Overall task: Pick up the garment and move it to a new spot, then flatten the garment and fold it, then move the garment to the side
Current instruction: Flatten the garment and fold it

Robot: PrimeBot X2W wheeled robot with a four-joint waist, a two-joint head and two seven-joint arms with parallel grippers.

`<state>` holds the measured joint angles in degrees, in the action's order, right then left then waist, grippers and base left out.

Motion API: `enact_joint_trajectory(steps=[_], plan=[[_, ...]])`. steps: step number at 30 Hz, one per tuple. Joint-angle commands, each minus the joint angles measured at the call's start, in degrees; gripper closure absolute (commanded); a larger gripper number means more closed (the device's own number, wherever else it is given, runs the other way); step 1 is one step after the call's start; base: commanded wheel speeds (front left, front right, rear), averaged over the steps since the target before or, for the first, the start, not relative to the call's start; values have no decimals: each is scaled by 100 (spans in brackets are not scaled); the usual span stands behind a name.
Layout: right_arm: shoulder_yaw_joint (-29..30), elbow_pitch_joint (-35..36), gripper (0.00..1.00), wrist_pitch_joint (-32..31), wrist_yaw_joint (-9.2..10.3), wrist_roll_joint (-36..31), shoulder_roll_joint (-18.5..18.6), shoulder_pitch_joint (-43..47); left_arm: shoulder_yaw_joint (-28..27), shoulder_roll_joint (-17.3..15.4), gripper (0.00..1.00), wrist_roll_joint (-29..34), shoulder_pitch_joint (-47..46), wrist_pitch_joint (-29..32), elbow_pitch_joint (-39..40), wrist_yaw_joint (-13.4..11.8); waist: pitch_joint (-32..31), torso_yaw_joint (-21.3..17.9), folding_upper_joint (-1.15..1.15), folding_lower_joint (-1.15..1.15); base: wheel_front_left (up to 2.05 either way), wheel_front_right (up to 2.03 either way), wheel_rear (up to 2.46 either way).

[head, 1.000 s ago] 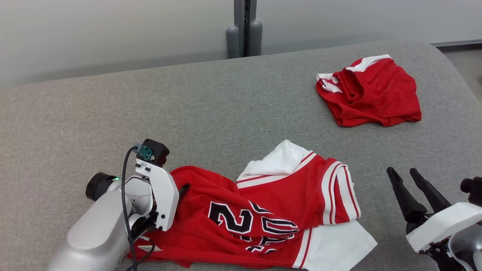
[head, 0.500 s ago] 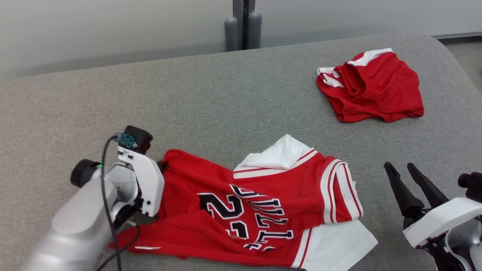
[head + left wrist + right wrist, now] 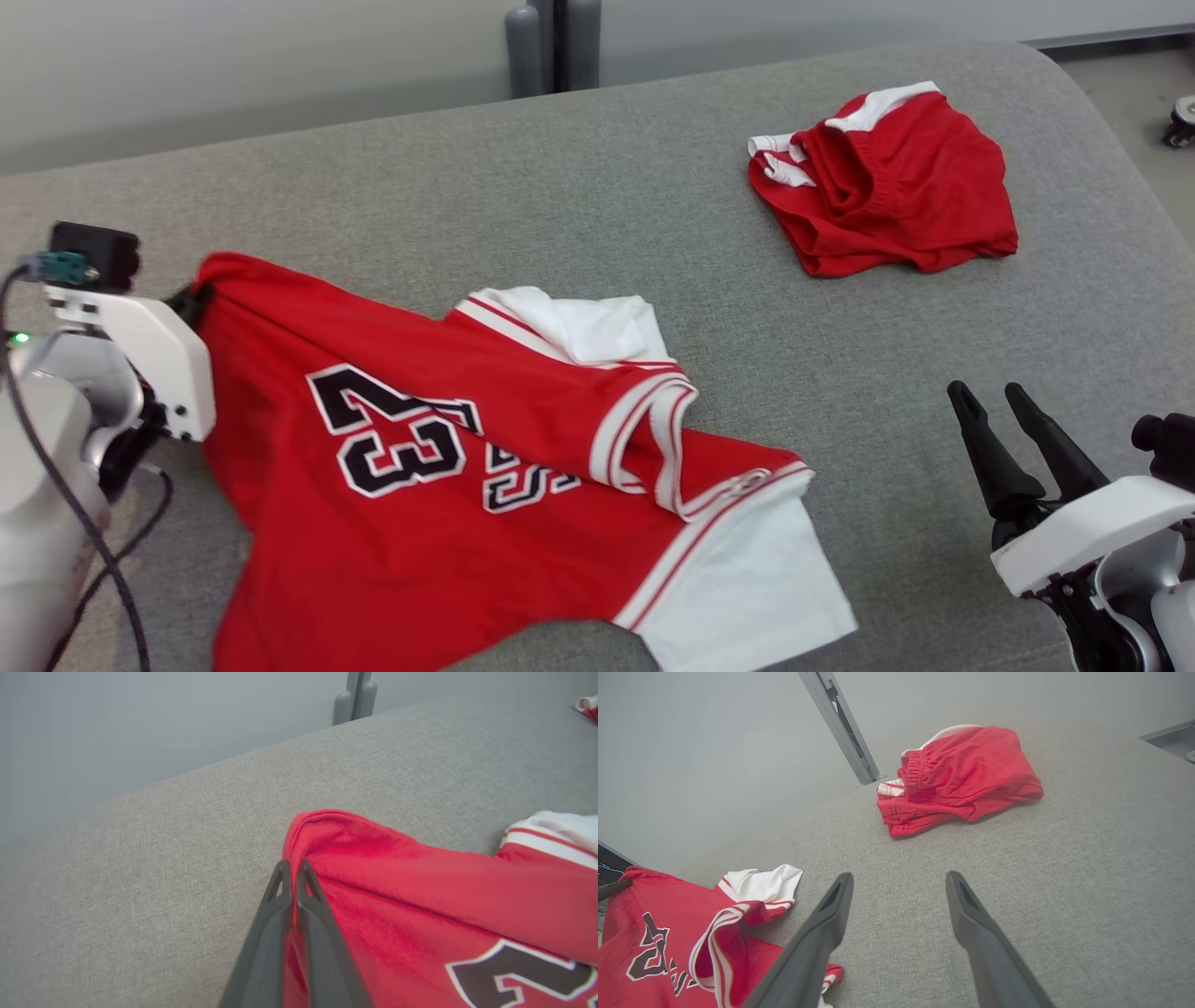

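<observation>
The left jaws are clenched on a small red corner of the jersey. The rest of the jersey lies spread on the grey bench, reaching from that corner toward the right jaws. The right jaws are spread wide with nothing between them, and they hover well above the bench, near the jersey's white sleeve.

The grip is only a tiny pinch of cloth. A quick pull could make the corner slip out. Only one corner is held, so if it is lifted the jersey will likely hang in a bunch and its far end will drag on the bench. The sleeve and armhole nearest the right jaws are already rumpled, and dragging could fold them more. That would make flattening harder.

Ahead of the left jaws there is bare bench up to its back edge, with a wall beyond. Going too far that way could drop cloth over the edge. Ahead of the right jaws there is lots of bare bench, and the red shorts lie well apart past it. Out past the right jaws the bench ends at a rounded edge, with the floor beyond.
</observation>
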<state>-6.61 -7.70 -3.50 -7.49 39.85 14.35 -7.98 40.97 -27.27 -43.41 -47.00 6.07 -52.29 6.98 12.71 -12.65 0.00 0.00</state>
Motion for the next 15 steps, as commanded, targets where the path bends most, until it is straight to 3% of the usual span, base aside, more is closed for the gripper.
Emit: enact_joint_trajectory(steps=[1,15], plan=[[-27,-12,0,66,-2,48,18,-114,-96,-96,100,-41,-153,-175,-101,-56,62,-66,0,0,0,0,0],[-205,-205,0,274,-2,138,70,-349,-136,-411,100,-25,-638,-908,-762,39,269,-284,0,0,0,0,0]])
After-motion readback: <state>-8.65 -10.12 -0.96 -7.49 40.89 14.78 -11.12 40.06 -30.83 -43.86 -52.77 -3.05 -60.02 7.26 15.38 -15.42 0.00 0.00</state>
